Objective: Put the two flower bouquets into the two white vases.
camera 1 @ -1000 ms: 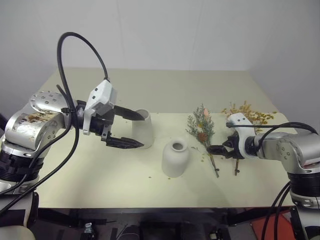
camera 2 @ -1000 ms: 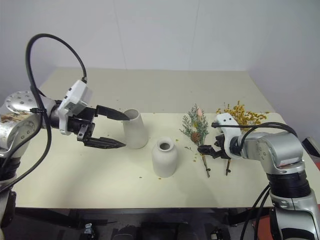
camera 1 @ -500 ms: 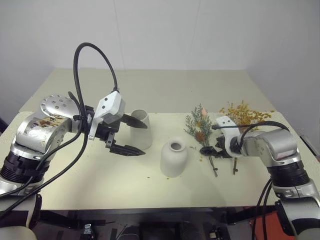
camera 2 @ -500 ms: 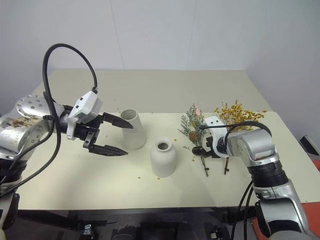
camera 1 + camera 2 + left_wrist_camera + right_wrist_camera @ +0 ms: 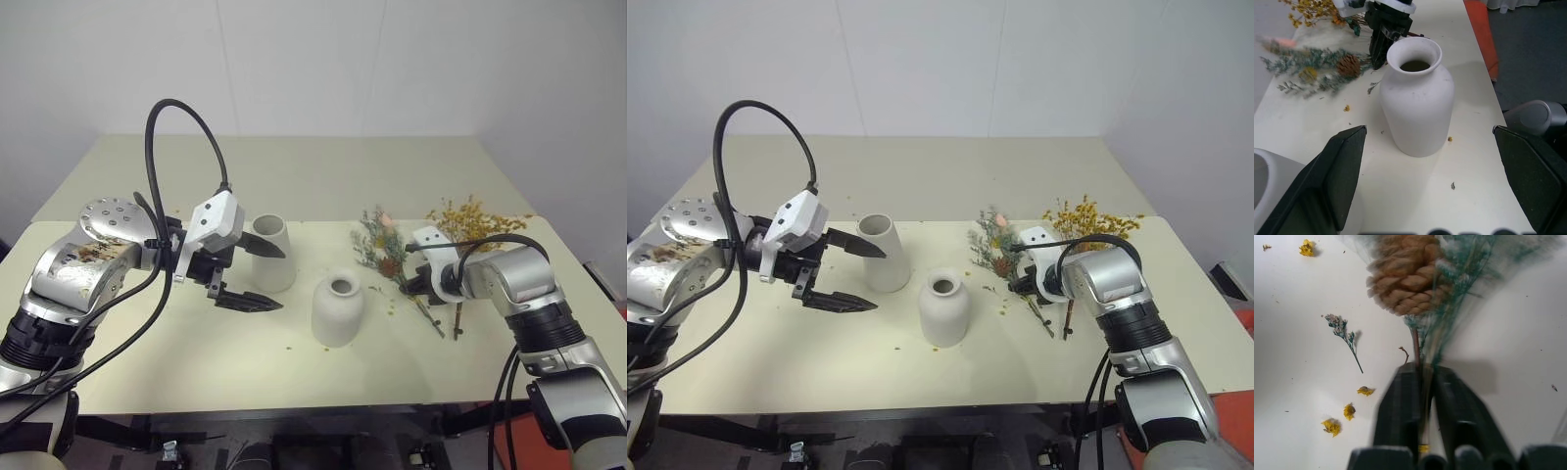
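The left gripper (image 5: 257, 274), with two black fingers spread wide and holding nothing, hovers above the pale cream table (image 5: 196, 362). One finger points across the front of the taller, tapered, matte white ceramic vase (image 5: 271, 253); the other hangs lower, at that vase's 8 o'clock.

The shorter, rounded, matte white ceramic vase with a narrow neck (image 5: 337, 309) stands upright at the 4 o'clock of the tapered vase, near it but apart. In the left wrist view this rounded vase (image 5: 1417, 101) stands between the two spread fingers, untouched.

The grey-green dried bouquet with a brown pinecone (image 5: 384, 245) lies flat on the table at the 2 o'clock of the rounded vase. The right gripper (image 5: 418, 284) has its fingers pinched narrow on this bouquet's thin stems, just below the pinecone (image 5: 1405, 274).

The bushier mustard-yellow dried bouquet (image 5: 470, 217) lies at the 2 o'clock of the right gripper, untouched. Small yellow petal fragments (image 5: 1347, 411) lie scattered on the table.
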You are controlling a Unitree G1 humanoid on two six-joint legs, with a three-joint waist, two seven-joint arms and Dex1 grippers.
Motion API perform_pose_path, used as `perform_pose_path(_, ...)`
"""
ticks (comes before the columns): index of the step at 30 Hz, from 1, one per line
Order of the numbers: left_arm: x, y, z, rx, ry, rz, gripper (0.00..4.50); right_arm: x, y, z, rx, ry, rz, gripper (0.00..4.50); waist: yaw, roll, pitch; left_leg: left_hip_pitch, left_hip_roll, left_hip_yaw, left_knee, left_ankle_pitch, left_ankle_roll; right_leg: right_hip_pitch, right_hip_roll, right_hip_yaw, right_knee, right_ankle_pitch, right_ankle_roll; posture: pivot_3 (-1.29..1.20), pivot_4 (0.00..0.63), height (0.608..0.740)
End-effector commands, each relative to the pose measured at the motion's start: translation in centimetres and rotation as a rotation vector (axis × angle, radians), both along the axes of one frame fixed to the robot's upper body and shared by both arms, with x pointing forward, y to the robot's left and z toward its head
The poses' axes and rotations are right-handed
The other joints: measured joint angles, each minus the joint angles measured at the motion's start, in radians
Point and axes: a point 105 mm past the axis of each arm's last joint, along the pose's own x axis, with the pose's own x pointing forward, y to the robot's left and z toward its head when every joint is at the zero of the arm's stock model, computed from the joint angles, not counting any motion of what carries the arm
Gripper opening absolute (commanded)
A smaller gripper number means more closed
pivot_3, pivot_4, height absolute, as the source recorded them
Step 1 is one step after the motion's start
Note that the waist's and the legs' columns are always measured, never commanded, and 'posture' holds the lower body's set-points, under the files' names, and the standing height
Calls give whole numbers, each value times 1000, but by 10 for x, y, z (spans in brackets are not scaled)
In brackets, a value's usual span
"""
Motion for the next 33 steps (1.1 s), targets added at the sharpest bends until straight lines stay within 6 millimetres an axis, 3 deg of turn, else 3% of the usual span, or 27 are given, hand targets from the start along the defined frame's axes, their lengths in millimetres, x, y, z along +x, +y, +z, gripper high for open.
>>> perform_pose_path(1, -2, 1, 11, -13, -64, -3, 4500, 3, 3, 7, 7, -26, 12, 35, 0, 0, 0, 0, 0, 0, 0, 0, 0, 0, 0, 0, 0, 0, 0, 0, 150, 740)
perform_pose_path(7, -2, 2, 17, -51, -94, 1, 4500, 13, -3, 32, 17, -184, -42, 35, 0, 0, 0, 0, 0, 0, 0, 0, 0, 0, 0, 0, 0, 0, 0, 0, 150, 740)
perform_pose_path(11, 0, 7, 23, -90, -102, 35, 4500, 19, -9, 79, 43, -426, -100, 35, 1, 0, 0, -1, 0, 0, 0, 0, 0, -1, 0, 0, 0, 0, 0, 0, 150, 740)
perform_pose_path(15, 3, 20, 29, -124, -116, 97, 4500, 19, 0, 134, 84, -702, -94, 35, 0, 0, 0, -1, 0, 0, 0, 0, 0, -1, 0, 0, 0, 0, 0, 0, 150, 740)
perform_pose_path(17, 3, 27, 35, -155, -121, 125, 4500, 15, 14, 165, 171, -841, -52, 35, -3, 0, 0, -1, 0, 0, 0, 0, 0, -1, 0, 0, 1, 0, 0, 0, 150, 740)
perform_pose_path(20, 1, 40, 44, -203, -125, 168, 4500, 0, 38, 205, 454, -1007, 48, 35, -8, 1, 1, 0, 1, 0, 0, 0, 0, -1, 1, 0, 1, 0, 0, 0, 150, 740)
perform_pose_path(25, 0, 60, 42, -209, -108, 266, 4500, -14, 61, 224, 817, -1040, 170, 35, -3, 1, 1, 0, 1, -1, 0, 0, 0, -1, 1, 0, 1, 3, -4, 0, 150, 740)
perform_pose_path(33, -12, 79, 44, -221, -83, 365, 4500, -22, 119, 227, 994, -1028, 423, 35, -6, 2, 1, 0, 1, -1, 0, 0, 0, -1, 1, -1, 1, 3, -4, 0, 150, 740)
